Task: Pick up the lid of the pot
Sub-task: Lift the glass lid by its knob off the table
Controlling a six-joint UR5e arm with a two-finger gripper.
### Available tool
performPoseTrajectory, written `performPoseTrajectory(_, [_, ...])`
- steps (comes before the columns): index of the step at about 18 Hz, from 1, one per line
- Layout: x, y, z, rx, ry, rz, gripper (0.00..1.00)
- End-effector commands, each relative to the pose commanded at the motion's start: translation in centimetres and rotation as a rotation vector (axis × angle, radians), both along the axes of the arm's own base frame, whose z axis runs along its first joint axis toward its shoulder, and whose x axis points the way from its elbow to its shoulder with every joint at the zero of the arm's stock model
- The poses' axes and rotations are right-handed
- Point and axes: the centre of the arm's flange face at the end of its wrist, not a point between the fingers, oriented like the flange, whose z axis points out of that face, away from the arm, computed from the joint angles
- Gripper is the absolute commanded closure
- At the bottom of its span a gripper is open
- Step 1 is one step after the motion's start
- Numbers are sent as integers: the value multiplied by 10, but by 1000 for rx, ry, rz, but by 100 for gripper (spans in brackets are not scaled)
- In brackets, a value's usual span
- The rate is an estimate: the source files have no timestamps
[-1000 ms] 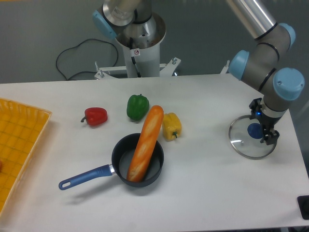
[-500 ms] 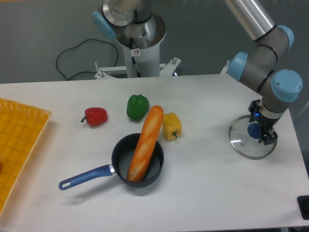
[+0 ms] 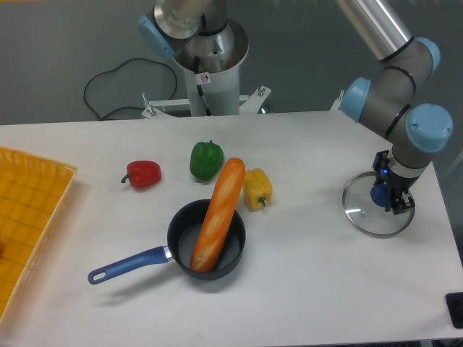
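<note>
One arm [image 3: 427, 54] comes in from the upper right of my camera view, bends near the right edge, and slants its wrist down and leftward, so the jaws [image 3: 393, 186] sit low over the right part of the surface [image 3: 289, 289]. From out here I can't tell how wide they stand, or whether they have a grip on the knob [image 3: 380, 194]. I count one pot lid [image 3: 360, 214], directly below the jaws and reaching out to their left and toward the camera, partly hidden behind them; its single blue knob shows right by the fingertips. Well apart to the left of the jaws I have three peppers: the yellow one [image 3: 257, 189] nearest them, then the green one [image 3: 207, 160], and the red one [image 3: 143, 174] farthest. Also left of the jaws, and closer to the camera, is one black pan [image 3: 175, 233], its one blue handle [image 3: 130, 264] pointing away from them, with one long loaf [image 3: 218, 213] leaning in it. One yellow crate [image 3: 43, 210] stands farthest left of the jaws. The lid lies flat, knob up; being round, it has no long axis that I can name, though its outline looks wider across my view than deep.
</note>
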Motion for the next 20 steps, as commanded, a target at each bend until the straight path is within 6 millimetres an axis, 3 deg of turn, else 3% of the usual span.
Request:
performPoseTrajectory(6, [7, 7, 29, 8, 37, 28, 79])
performPoseTrajectory(13, [41, 48, 68, 21, 55, 95, 79])
performPoseTrajectory(20, [65, 66, 93, -36, 51, 179, 79])
